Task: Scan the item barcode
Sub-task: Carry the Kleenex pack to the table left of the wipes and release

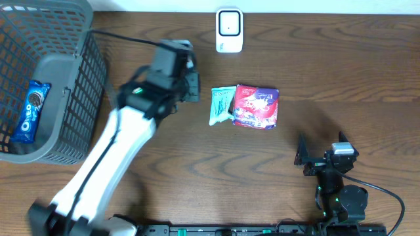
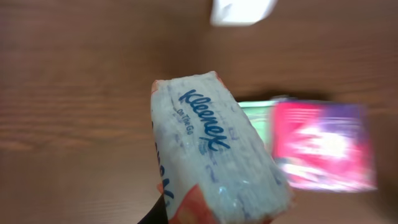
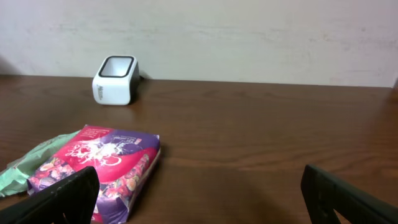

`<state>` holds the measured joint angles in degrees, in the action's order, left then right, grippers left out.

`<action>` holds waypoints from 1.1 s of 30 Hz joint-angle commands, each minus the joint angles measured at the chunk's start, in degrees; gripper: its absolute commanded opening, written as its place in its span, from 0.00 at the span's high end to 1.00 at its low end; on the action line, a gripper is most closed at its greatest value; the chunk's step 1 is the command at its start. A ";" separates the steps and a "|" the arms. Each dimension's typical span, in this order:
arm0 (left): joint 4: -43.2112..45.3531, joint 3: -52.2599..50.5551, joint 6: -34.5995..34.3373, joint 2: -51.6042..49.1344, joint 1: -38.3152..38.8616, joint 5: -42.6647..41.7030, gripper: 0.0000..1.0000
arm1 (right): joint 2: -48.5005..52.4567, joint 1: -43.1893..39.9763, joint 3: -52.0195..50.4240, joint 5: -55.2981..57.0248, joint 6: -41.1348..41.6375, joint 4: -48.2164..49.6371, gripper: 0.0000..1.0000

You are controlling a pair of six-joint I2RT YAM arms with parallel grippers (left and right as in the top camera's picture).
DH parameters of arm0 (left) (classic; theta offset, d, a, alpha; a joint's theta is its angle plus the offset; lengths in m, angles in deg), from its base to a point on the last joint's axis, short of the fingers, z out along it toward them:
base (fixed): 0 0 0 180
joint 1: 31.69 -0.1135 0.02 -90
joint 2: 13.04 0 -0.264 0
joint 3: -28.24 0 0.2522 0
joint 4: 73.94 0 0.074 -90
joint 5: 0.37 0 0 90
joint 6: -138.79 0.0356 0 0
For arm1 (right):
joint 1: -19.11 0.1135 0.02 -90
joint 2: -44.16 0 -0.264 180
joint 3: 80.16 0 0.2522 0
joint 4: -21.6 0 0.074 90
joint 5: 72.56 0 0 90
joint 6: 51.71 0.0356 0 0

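A pale blue Kleenex tissue pack (image 2: 211, 149) with orange corners fills the left wrist view, and my left gripper (image 1: 189, 86) is shut on its lower end, holding it above the table. Only a dark sliver of one finger (image 2: 155, 214) shows beside the pack. The white barcode scanner (image 1: 229, 30) stands at the table's far edge, beyond and to the right of that gripper, and appears blurred at the top of the left wrist view (image 2: 242, 11). My right gripper (image 1: 321, 159) rests open near the front right, nothing between its fingers (image 3: 62, 196).
A red and purple candy bag (image 1: 257, 106) and a green packet (image 1: 222, 103) lie side by side mid-table. A grey mesh basket (image 1: 65, 72) at the left holds a blue Oreo pack (image 1: 31, 111). The scanner (image 3: 115, 79) faces up.
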<state>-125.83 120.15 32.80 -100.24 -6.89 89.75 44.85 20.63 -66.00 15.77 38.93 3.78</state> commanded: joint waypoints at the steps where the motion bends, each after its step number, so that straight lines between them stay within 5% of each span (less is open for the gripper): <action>1: 0.13 0.83 1.16 -7.69 1.09 14.29 0.93 | -0.31 0.02 -0.09 0.07 0.59 -0.22 0.01; 13: 1.62 0.83 0.87 -22.97 4.70 9.53 0.92 | -0.31 0.02 -0.09 0.07 0.59 -0.22 0.01; 16: 2.64 0.83 0.87 -24.26 5.86 9.49 0.83 | -0.31 0.02 -0.09 0.07 0.59 -0.22 0.01; 20: 3.10 0.83 0.92 -24.90 6.91 9.51 0.42 | -0.31 0.02 -0.09 0.07 0.57 -0.22 0.01; 21: 3.28 0.85 0.96 -24.90 6.97 9.55 0.39 | -0.31 0.02 -0.09 0.07 0.57 -0.22 0.01; 26: 3.50 1.70 1.22 -22.75 5.95 9.77 0.29 | -0.31 0.02 -0.09 0.07 0.59 -0.22 0.01; 33: 3.54 3.96 1.20 -10.75 1.81 9.77 0.29 | -0.31 0.02 -0.09 0.07 0.57 -0.22 0.01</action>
<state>-122.38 120.44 33.81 -119.83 -2.61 98.95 44.85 20.63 -66.00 15.77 38.93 3.80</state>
